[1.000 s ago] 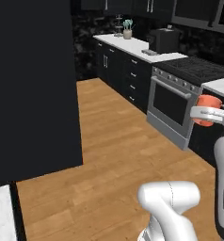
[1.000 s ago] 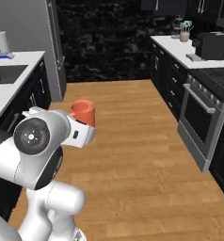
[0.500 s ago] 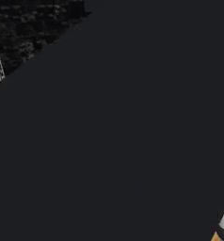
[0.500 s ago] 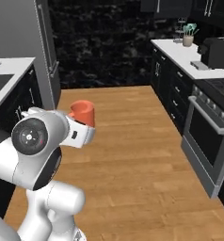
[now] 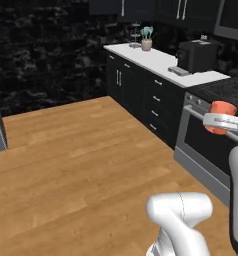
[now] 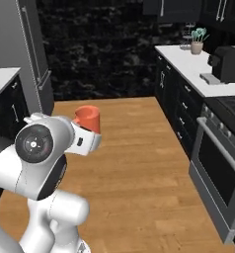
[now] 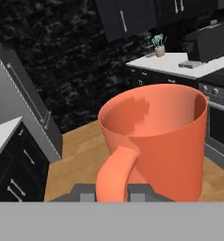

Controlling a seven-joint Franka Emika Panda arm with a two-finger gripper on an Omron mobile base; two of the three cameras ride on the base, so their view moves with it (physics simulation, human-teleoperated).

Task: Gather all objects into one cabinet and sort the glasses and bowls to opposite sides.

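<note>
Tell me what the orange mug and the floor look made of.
Orange mug: likely glazed ceramic or plastic; thick smooth wall, even matte colour, soft shading inside. Floor: wood planks, or wood-look laminate; visible board seams and grain, with a slight sheen.

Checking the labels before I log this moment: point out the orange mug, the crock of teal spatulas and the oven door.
orange mug (image 7: 165,136): hand view, on its outer wall beside the handle.
crock of teal spatulas (image 6: 197,47): right base view, on the beige pot's side.
oven door (image 6: 215,173): right base view, on its dark glass panel.

beige crock of teal spatulas (image 5: 146,44), black toaster (image 5: 196,55), oven (image 6: 218,174)
</note>
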